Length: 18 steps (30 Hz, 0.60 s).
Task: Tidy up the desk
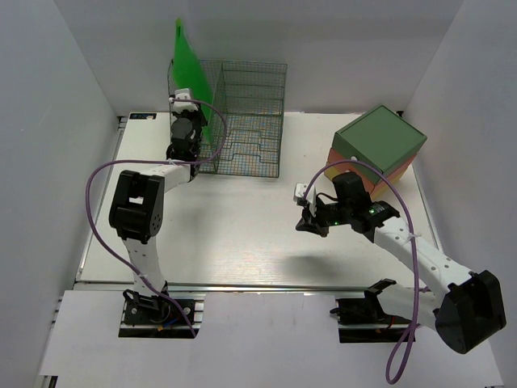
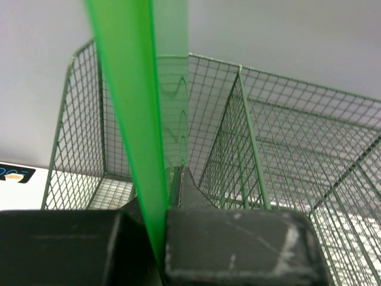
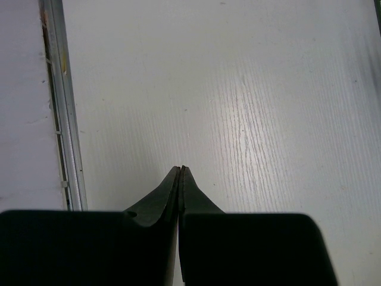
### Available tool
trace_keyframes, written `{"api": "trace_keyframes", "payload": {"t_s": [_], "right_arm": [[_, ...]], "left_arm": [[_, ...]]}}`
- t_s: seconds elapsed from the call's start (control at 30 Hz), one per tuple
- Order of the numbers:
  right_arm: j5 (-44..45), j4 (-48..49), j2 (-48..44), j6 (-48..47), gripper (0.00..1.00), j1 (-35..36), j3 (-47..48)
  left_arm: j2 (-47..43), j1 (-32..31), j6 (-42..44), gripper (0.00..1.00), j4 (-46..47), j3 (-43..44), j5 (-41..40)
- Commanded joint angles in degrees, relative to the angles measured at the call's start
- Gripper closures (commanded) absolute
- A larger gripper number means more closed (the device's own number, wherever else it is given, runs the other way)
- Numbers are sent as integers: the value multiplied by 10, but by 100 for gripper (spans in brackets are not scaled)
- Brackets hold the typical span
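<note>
Black fingers of the right claw [image 3: 180, 171] fill the bottom of its wrist view, clenched tip to tip with nothing between them, and the white counter [image 3: 250, 89] lies directly beneath, its aluminium rail [image 3: 59, 101] running along the left of that view. From above, this right claw [image 1: 307, 224] hangs over the right-middle of the counter [image 1: 226, 234], near the green-topped box [image 1: 380, 144], which sits on the far right corner with orange and pink sides; it holds nothing. The counter spreads under both arms and carries everything else in view. At its far edge stands a green wire rack [image 1: 252, 109], split by mesh dividers into upright sections. The left claw [image 2: 165, 199] is at the rack's left end, clamped on a thin translucent green sheet [image 2: 134, 107] that stands on edge and rises well above the mesh. In the overhead view the sheet [image 1: 190, 77] leans over the leftmost section, and its lower part shows through the wire as if inside that section, though whether it touches the rack's floor cannot be told.
</note>
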Motion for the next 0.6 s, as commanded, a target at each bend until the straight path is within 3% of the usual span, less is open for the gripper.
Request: {"api": "trace_keyframes", "payload": {"t_s": [0.0, 0.2, 0.57], "right_arm": [[-6, 0, 3, -9, 100, 1, 22], [-7, -1, 3, -10, 100, 1, 21], [-8, -3, 0, -14, 100, 2, 19]], "left_arm": [[-14, -7, -4, 100, 58, 1, -21], [-11, -23, 11, 100, 58, 0, -78], [-1, -50, 9, 100, 58, -8, -104]]}}
